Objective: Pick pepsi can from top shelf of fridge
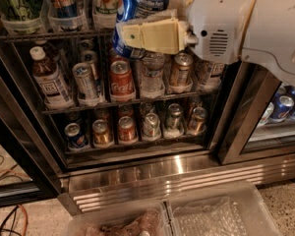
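The pepsi can [140, 1], blue with pale lettering and a silver rim, is tilted and held in front of the fridge's upper part, top centre of the camera view. My gripper [140, 23] is shut on it: one cream finger [152, 36] lies across the can's front, the other is mostly hidden behind it. The white arm [246, 28] comes in from the right. The top shelf [49, 34], a dark wire rack with clear cup holders [14, 24], runs to the left of the can. The fridge [162, 173] stands open, with a ribbed steel base.
The lower racks hold a red Coca-Cola can [122, 80], a water bottle [151, 73], a brown bottle [46, 77] and a small blue can [76, 134]. More blue cans [284, 107] sit behind the right glass door. Plastic bins [221, 215] lie on the floor in front.
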Action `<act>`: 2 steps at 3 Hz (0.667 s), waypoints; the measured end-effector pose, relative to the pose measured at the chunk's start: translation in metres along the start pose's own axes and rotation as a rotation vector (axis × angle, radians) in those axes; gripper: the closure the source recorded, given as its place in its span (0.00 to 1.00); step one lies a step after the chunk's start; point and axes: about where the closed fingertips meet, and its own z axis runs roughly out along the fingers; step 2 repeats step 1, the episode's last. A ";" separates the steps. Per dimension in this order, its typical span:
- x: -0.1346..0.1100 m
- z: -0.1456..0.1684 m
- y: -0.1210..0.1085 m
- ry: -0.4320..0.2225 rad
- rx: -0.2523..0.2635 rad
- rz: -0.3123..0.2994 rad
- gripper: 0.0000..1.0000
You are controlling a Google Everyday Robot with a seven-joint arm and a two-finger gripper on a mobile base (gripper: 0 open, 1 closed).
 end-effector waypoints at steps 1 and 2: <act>-0.002 -0.001 0.007 -0.006 -0.013 0.008 1.00; -0.002 -0.001 0.007 -0.006 -0.013 0.008 1.00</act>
